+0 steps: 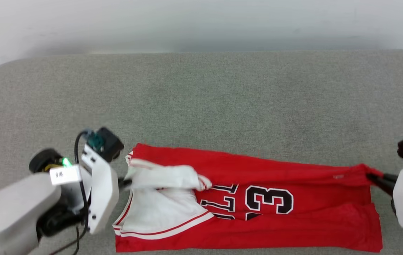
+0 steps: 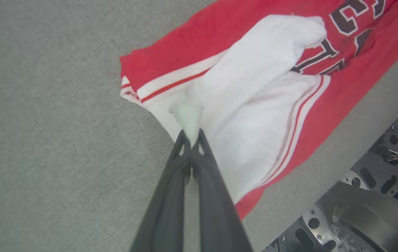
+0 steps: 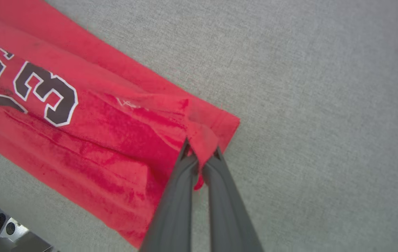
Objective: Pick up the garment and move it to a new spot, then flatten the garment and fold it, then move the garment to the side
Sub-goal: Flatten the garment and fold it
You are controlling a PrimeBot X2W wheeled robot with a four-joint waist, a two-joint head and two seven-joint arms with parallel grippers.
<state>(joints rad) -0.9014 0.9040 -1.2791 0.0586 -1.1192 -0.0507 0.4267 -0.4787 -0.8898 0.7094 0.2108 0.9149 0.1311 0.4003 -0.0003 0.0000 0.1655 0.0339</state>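
Head view: the red basketball-jersey shirt with white short sleeves (image 1: pixel 258 170) lies on the grey fabric-covered counter (image 1: pixel 201 99), folded lengthwise into a long band running left to right along the near side. The neck and sleeve end points to my left, the hem end to my right. A bunched white sleeve (image 1: pixel 166 177) sits on top of the left part, with red-and-white striped trim curving below it. The black, white-outlined number "23" (image 1: pixel 268 200) reads sideways near the middle, its lower part tucked under a fold.

Left gripper (image 1: pixel 127 182) is at the shirt's left end. Left wrist view confirms it (image 2: pixel 191 134): jaws pressed together on a pinch of white fabric at the edge of the sleeve area, and the cloth rises in a small peak out of the tips. The robot's dark metal base (image 2: pixel 360 210) shows at that view's lower right, past the counter edge.

Right gripper (image 1: pixel 369 177) is at the far right corner of the hem. Right wrist view (image 3: pixel 200 152): jaws clamped on the red hem corner, with a fold of red cloth squeezed between the two dark fingers and a small tab poking out below them. The fabric is pulled into creases running toward the grip.

A pale wall (image 1: pixel 201 24) stands behind the counter.
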